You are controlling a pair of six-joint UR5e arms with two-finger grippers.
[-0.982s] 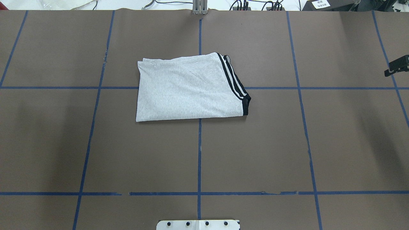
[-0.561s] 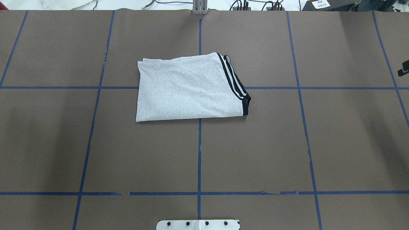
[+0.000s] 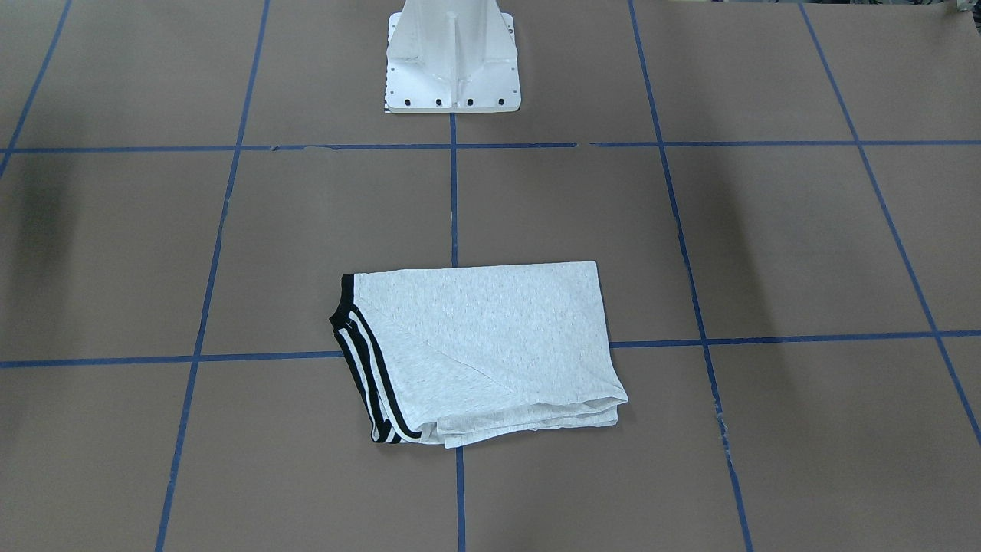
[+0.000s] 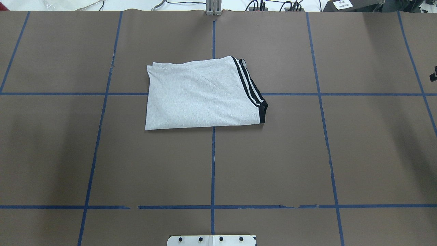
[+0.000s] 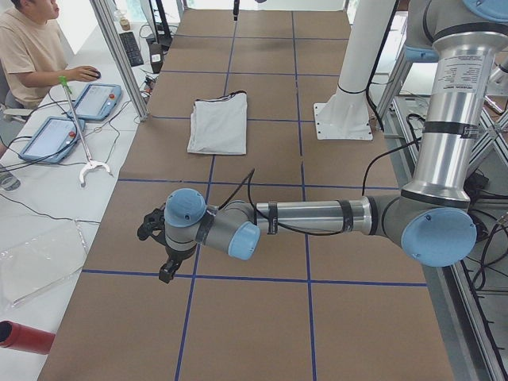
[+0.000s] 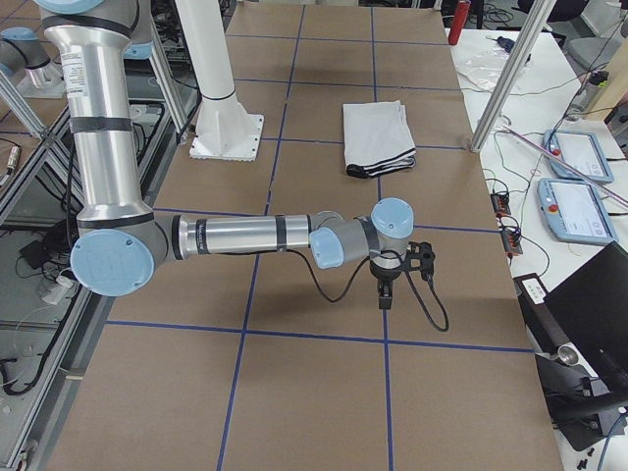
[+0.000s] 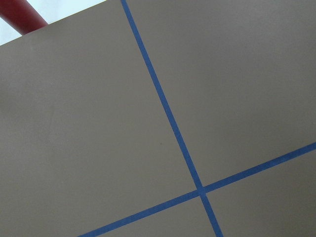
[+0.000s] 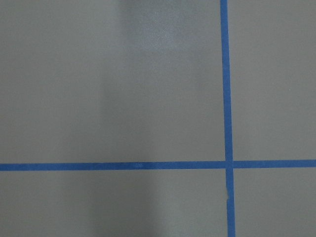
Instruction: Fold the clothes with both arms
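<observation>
The light grey T-shirt (image 4: 201, 95) lies folded into a rectangle at the table's middle, with its black-and-white striped trim (image 4: 249, 85) along its right edge. It also shows in the front-facing view (image 3: 483, 345) and both side views (image 5: 218, 123) (image 6: 376, 132). My left gripper (image 5: 163, 266) hangs over bare table far to the shirt's left, and I cannot tell its state. My right gripper (image 6: 385, 299) hangs far to the shirt's right. Only a black sliver of it (image 4: 433, 76) shows in the overhead view, state unclear. Both wrist views show brown table and blue tape.
The white pedestal base (image 3: 452, 61) stands at the robot's side of the table. A seated operator (image 5: 28, 48) and tablets (image 5: 95, 99) are beyond the far edge. A red cylinder (image 5: 24, 337) lies beyond the far edge near the table's left end. A laptop (image 6: 589, 324) sits beyond the far edge near the right end.
The black part of my right gripper has slid further right, almost out of the overhead view. The shirt has not moved.
</observation>
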